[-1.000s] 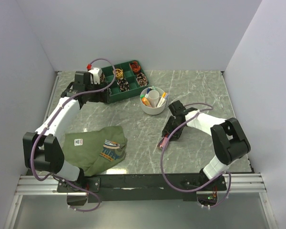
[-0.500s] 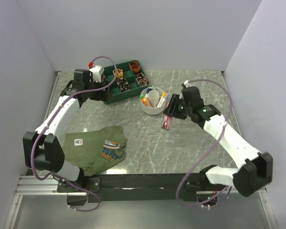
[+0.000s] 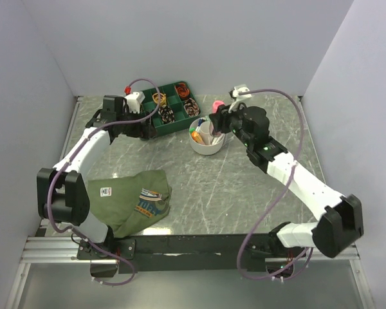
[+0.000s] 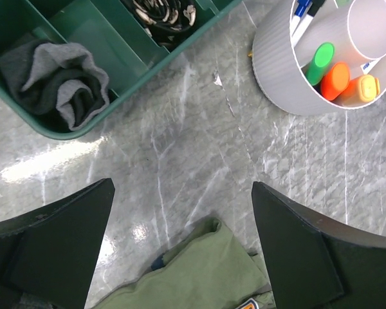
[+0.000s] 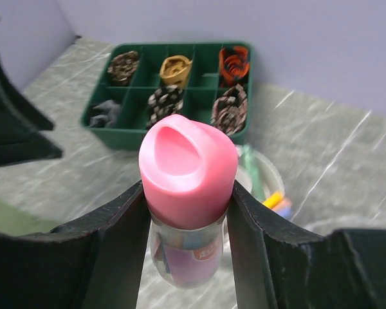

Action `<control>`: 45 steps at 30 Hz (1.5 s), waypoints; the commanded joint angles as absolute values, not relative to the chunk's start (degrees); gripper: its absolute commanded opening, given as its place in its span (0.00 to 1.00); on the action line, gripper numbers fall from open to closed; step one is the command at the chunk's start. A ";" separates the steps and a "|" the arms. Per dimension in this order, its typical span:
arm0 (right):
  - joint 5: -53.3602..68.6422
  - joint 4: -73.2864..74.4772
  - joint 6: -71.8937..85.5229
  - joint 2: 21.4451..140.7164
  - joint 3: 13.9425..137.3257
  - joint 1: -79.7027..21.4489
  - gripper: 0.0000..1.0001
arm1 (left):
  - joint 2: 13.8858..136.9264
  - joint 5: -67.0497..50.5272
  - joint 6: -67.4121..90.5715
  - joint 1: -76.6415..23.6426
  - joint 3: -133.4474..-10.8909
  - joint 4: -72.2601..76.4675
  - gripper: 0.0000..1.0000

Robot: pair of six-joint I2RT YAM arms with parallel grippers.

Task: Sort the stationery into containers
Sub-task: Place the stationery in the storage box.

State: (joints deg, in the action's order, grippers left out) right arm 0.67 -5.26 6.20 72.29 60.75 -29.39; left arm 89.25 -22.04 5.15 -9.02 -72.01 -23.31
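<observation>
One pink-capped highlighter (image 5: pixel 188 164), likely light, stiff and slick, pinched below its cap by the right gripper (image 5: pixel 188 215) near the white cup (image 3: pixel 206 150); left gripper (image 4: pixel 181 215) gapes empty beside the green tray

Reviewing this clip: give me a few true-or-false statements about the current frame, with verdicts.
1. The right fingers grip a pink-capped marker. True.
2. The left fingers are shut on a pen. False: they stand open with nothing between them.
3. The white cup already holds markers. True.
4. The olive shirt lies in the green tray. False: it lies on the table, apart from the tray.
</observation>
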 commanded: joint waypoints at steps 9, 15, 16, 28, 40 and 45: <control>-0.26 -34.97 -6.76 83.05 58.62 -29.97 0.00 | 89.56 -30.32 4.40 -8.79 -75.06 -22.23 1.00; -0.18 -38.22 -6.33 88.15 59.15 -29.88 0.00 | 89.47 -29.09 4.13 -8.79 -74.53 -22.68 0.99; -0.18 -38.58 -6.33 89.46 59.32 -29.88 0.00 | 89.30 -29.09 3.87 -8.88 -74.53 -22.76 0.99; -0.18 -38.85 -4.75 97.20 63.28 -28.74 0.00 | 91.05 -28.65 2.90 -8.70 -76.46 -23.12 1.00; -0.61 -36.92 -3.43 99.05 63.90 -28.13 0.11 | 92.37 -28.74 3.08 -8.70 -77.26 -22.76 0.99; -0.88 -34.55 -2.90 95.99 62.84 -28.21 0.54 | 91.58 -28.83 3.16 -8.79 -77.17 -22.59 1.00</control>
